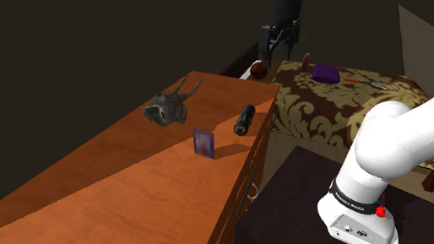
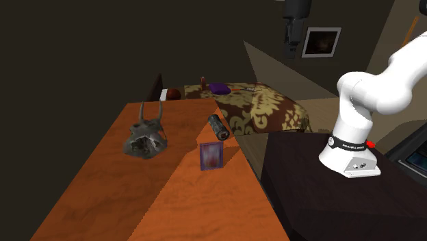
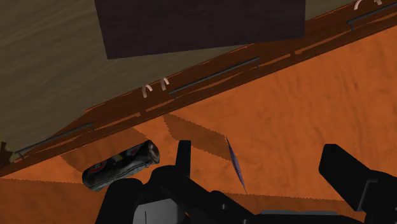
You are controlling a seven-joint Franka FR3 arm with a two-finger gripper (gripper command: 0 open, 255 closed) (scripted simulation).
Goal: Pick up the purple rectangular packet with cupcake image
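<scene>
Around the orange-brown wooden dresser top (image 1: 112, 181) the room was dim, and the black gripper (image 1: 278, 41) hung high up, out past the dresser's drawer side. Its fingers (image 3: 184, 159) stood wide apart and held nothing. In the wrist view the purple packet (image 3: 234, 162) appeared far below, edge-on, between the fingers but nearer to one of them.

I judged this to be the main danger: on a straight approach the nearer finger could strike the thin packet and tip it over, and a packet lying flat on wood would be much harder to grasp. It also stood close to the dresser's drawer-side edge, so a push could send it off.

In the shoulder view a dark cylinder (image 1: 244, 119) lay at about 2 o'clock from the packet; a touch would probably make it roll. A grey horned skull figure (image 1: 169, 106) sat at about 11 o'clock, well apart.

The packet itself, at about 7 o'clock from the gripper in the shoulder view, stood upright on its narrow lower edge. It was a flat purple-blue rectangle with a paler picture in the middle, whose subject I could not make out.
</scene>
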